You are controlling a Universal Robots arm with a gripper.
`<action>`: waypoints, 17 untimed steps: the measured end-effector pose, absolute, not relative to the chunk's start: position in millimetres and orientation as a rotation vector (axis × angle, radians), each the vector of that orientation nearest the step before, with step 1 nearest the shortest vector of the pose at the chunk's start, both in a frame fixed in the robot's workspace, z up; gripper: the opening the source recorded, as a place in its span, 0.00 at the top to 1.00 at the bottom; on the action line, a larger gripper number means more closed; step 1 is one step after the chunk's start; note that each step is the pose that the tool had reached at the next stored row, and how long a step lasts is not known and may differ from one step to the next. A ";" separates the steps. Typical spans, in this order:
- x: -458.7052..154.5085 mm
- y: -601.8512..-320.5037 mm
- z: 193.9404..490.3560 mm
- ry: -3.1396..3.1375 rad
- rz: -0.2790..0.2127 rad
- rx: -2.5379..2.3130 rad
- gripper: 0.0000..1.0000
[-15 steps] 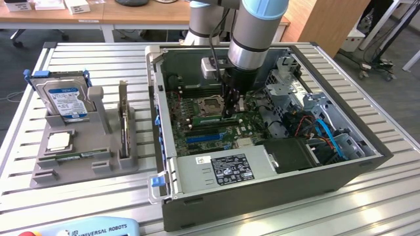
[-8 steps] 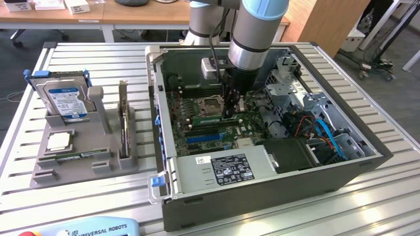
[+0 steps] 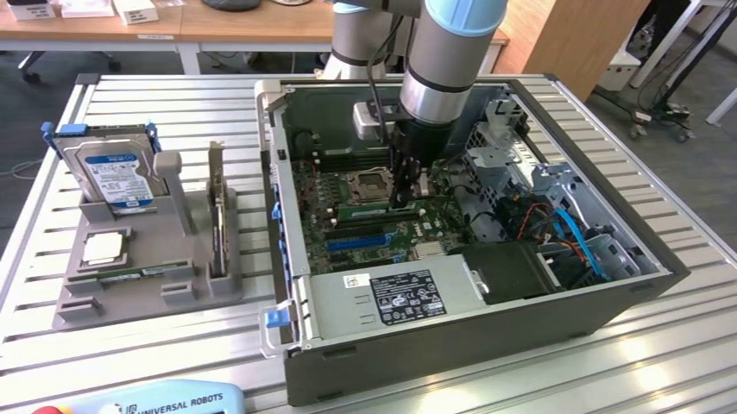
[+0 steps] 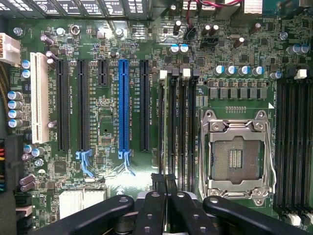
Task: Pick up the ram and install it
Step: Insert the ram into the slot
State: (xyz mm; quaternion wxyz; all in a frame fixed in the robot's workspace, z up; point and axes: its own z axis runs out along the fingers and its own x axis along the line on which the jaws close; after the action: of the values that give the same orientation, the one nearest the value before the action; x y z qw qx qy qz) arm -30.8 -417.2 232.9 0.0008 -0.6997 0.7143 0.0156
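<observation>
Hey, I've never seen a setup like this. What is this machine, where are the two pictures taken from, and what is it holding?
It is a robot arm reaching into an open computer case that lies on a slatted metal table. One picture comes from a camera off the arm. The other comes from a camera on its wrist, looking down at the motherboard. On the exterior view's left, a grey holder carries a hard drive and an expansion card standing on edge. The tool is shut on the ram, a thin green memory stick, held at a slot beside the empty processor socket.
</observation>
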 end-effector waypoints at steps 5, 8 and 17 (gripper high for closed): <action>-30.8 -417.2 232.2 2.243 0.049 -2.197 0.89; -30.8 -417.2 232.2 2.243 0.049 -2.197 0.89; -31.1 -416.8 231.6 2.243 0.049 -2.197 0.89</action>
State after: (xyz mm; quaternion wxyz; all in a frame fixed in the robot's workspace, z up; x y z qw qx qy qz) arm -31.1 -416.8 231.6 0.0008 -0.6997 0.7142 0.0156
